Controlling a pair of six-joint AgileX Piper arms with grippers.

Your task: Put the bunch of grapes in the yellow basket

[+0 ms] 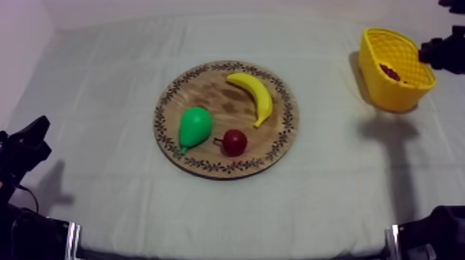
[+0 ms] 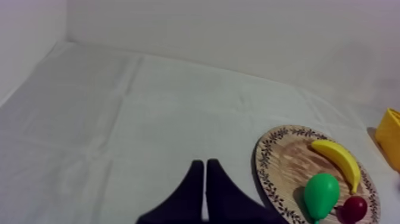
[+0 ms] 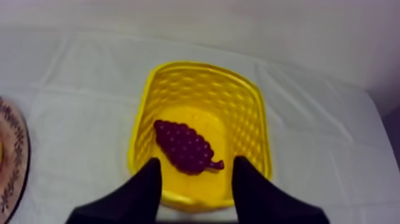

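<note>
The dark purple bunch of grapes (image 3: 184,148) lies on the floor of the yellow basket (image 3: 250,113), free of any grip. In the top view the grapes (image 1: 389,71) peek out inside the basket (image 1: 387,90) at the far right. My right gripper (image 3: 195,173) hangs just above the basket's near rim, open, with nothing between its fingers; the top view shows it (image 1: 434,52) at the basket's right edge. My left gripper (image 2: 205,179) is shut on nothing, low at the left (image 1: 28,142). The wooden board (image 1: 207,90) sits mid-table.
On the board lie a banana (image 1: 254,94), a green pear (image 1: 194,126) and a small red fruit (image 1: 234,142). The board's edge (image 3: 12,155) lies left of the basket. A wall rises behind the table.
</note>
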